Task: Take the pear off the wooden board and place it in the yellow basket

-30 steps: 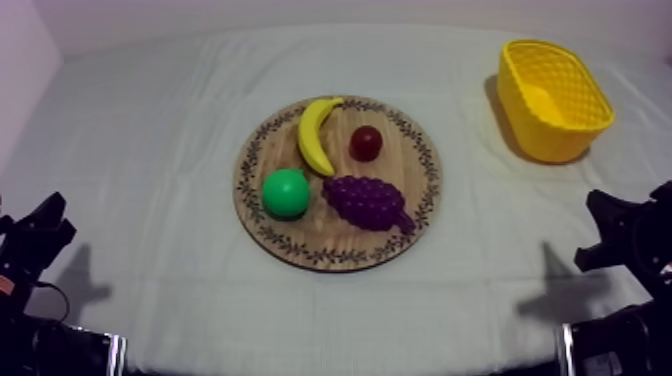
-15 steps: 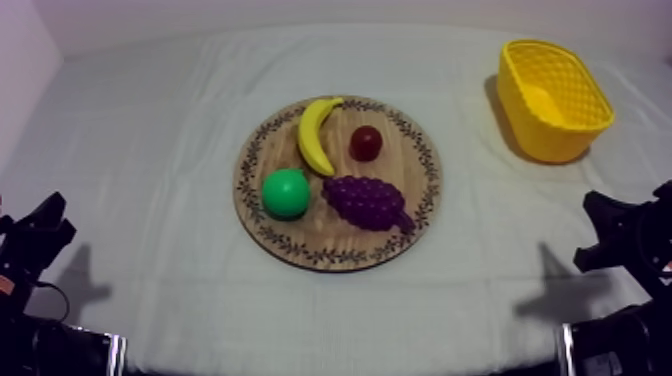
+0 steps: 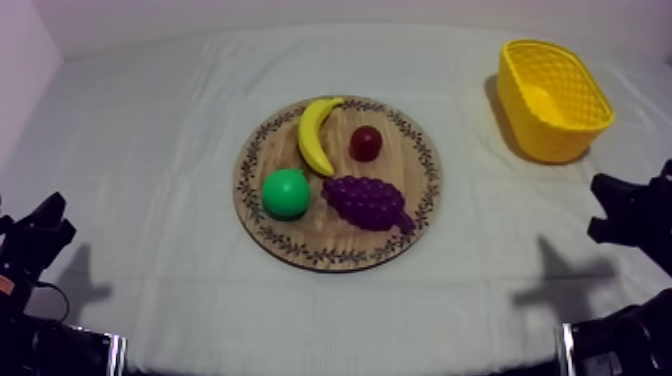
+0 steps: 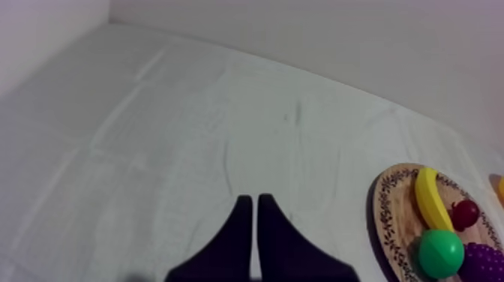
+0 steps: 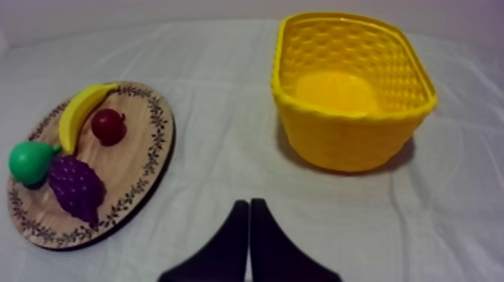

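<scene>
- Top view: round wooden board (image 3: 405, 165) sits mid-table on the grey-white cloth (image 3: 150, 130).
- Four fruits lie on the board. The pear (image 3: 286, 193), green, is by the board's left edge, toward its near side.
- The banana (image 3: 315, 133) runs from the board's far edge down toward the pear. The small red fruit (image 3: 366, 143) is just beside the banana, on the far right part of the board.
- The grapes (image 3: 368, 201) lie just beside the pear, toward the board's near right edge.
- Yellow basket (image 3: 545, 135) stands upright near the table's far right corner, well apart from the board, nothing in it.
- Left arm (image 3: 35, 245) sits low at the table's near left corner, well apart from the board.
- Right arm (image 3: 630, 215) sits at the table's right edge, on the near side of the basket, apart from it and from the board.
- Left wrist view: left gripper (image 4: 255, 201) has its fingers pressed together as a narrow wedge, holding nothing. It points along bare cloth toward the far edge.
- The board is off to the side here, well apart from the gripper. Pear, banana, red fruit and grapes are all on it.
- Right wrist view: right gripper (image 5: 248, 204) is likewise closed to a thin wedge, gripping nothing.
- It hangs over bare cloth, aimed between board and basket and touching neither.
- The pear lies on the board, just beside the grapes, with the banana's tip near it.
- Basket interior is bare.
</scene>
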You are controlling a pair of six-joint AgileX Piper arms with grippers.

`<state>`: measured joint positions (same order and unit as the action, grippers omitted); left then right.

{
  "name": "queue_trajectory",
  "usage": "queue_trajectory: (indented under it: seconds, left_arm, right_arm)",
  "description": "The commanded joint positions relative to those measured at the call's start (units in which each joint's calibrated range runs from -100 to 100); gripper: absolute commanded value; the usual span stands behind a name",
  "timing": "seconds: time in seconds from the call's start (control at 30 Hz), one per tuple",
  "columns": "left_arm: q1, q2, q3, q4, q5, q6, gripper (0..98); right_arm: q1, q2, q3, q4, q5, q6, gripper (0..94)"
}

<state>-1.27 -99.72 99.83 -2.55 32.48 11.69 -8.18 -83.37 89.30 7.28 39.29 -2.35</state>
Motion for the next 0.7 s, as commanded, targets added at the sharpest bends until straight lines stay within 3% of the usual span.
queue_trajectory:
  seconds: [0.0,0.47,0.67]
  left_arm:
    - [0.0,0.0,-0.1,-0.01,0.0,0.0,0.1]
    - [0.0,0.0,-0.1,-0.01,0.0,0.0,0.1]
    - [0.0,0.0,-0.1,-0.01,0.0,0.0,0.1]
  right_arm:
    - [-0.5,3.8,-5.3,0.0,2.0,-1.0,0.3]
    - [-1.7,25.9,-39.0,-4.4,21.5,-3.2,0.3]
    - [-2.6,35.3,-49.2,-7.5,29.6,-3.7,0.3]
